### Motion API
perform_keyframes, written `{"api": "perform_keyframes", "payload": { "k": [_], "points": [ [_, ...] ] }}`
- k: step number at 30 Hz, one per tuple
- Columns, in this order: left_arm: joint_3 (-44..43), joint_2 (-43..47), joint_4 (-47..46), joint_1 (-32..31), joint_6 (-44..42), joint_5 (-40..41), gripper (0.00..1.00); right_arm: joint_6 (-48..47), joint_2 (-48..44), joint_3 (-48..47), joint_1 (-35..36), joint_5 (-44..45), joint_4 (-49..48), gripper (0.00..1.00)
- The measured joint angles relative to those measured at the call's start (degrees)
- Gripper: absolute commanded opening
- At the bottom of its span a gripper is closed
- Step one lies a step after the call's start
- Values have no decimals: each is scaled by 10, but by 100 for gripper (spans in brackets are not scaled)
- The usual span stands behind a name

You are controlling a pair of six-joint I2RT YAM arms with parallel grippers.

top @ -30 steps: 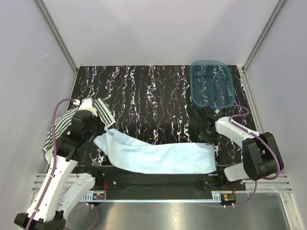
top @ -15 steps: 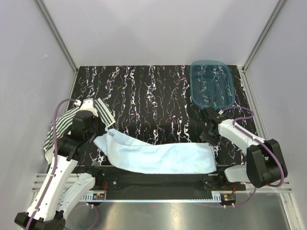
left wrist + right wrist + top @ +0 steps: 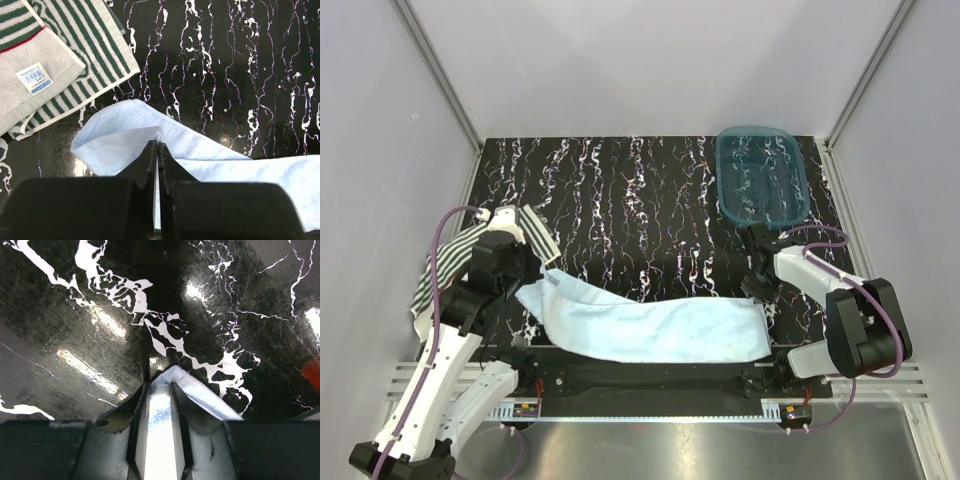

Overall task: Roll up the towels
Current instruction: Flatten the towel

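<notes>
Light blue towel [image 3: 650, 330] is lying stretched out in a long band along the 6 o'clock edge of the desk [image 3: 640, 200], running from about 7 o'clock over to 5 o'clock. It is not rolled at all, and its 7 o'clock end is bunching up into a loose fold. Now the left end effector [image 3: 157, 146]: it is reaching in at that bunched end, jaws pressing tight together and pinching a corner of the cloth, and the wrist view is showing that corner peeking up right at the tips. Over at 5 o'clock the right end effector [image 3: 160, 387] is pointing down at the dark marbled surface. Pale cloth is filling the narrow gap between its jaws, so it is closing on the other end of the same towel. The striped towel [image 3: 445, 268], dark green and white with a grey band and a small printed label, is lying flat at 9 o'clock, just beside the blue one's bunched end and partly hiding under the left arm in the overhead view. Up at 1 o'clock the teal plastic tub [image 3: 762, 178] is sitting in the far corner, well apart from both towels.
</notes>
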State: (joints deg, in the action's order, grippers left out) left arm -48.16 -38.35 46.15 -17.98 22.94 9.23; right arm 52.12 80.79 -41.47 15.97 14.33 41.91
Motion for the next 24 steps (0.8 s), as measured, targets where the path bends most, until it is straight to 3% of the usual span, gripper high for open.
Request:
{"api": "perform_keyframes", "payload": {
  "k": [9,13,15,18,24],
  "points": [
    [0,0,0,0,0,0,0,1,-4,0,0,0,0,28],
    [0,0,0,0,0,0,0,2,-16,0,0,2,1,17],
    [0,0,0,0,0,0,0,2,-23,0,0,3,1,5],
    [0,0,0,0,0,0,0,4,-27,0,0,7,1,0],
    [0,0,0,0,0,0,0,4,-27,7,0,5,-2,0]
  ]
}}
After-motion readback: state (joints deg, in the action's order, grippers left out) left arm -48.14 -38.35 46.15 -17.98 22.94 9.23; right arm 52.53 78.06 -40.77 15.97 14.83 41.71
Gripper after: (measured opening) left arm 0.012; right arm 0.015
